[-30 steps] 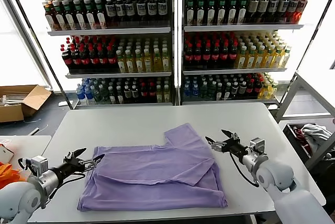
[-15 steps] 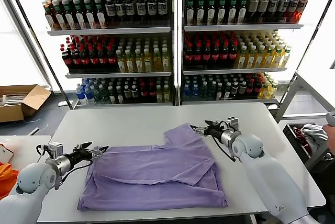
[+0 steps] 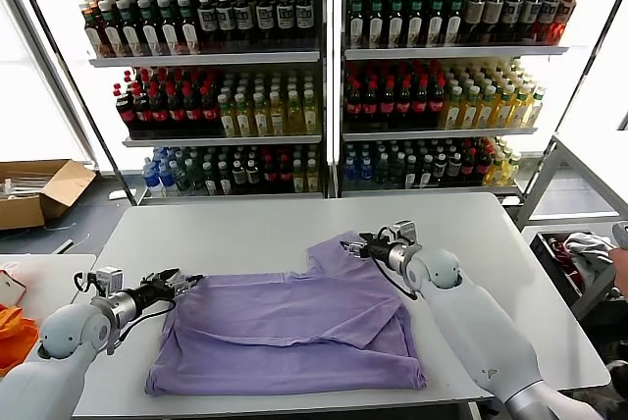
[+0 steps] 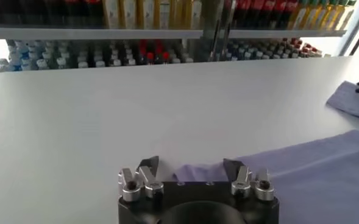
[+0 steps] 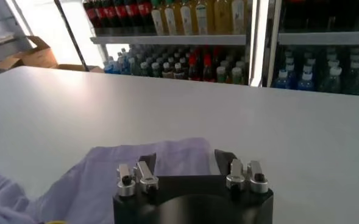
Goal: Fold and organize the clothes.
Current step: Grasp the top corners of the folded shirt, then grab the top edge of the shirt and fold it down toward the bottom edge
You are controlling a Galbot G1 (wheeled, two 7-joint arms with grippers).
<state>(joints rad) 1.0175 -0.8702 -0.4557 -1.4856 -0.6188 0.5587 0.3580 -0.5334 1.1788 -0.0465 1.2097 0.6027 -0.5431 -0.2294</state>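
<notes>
Lavender shirt (image 3: 294,327) is lying flat on the white table (image 3: 245,234), spread across the middle toward the near edge, partly folded, one sleeve (image 3: 339,248) sticking out toward the far edge. No print showing, plain side up.

Left gripper (image 3: 180,284) is sitting low at the shirt's left far corner, near the table's left edge. Jaws are standing partly open, with the cloth edge lying between the fingertips (image 4: 147,164) in the left wrist view; not clamped, cannot tell if the tips are touching fabric.

Right gripper (image 3: 358,244) is reaching in over the sleeve, at its far tip, right of table centre. Jaws are partly open too, straddling the sleeve's edge (image 5: 167,152) in the right wrist view; nothing gripped that the views are showing.

Both arms are stretching inward from the near corners of the table.

Behind the table, shelves (image 3: 324,57) of bottled drinks are filling the background. A cardboard box (image 3: 39,189) is sitting on the floor off the left edge.
</notes>
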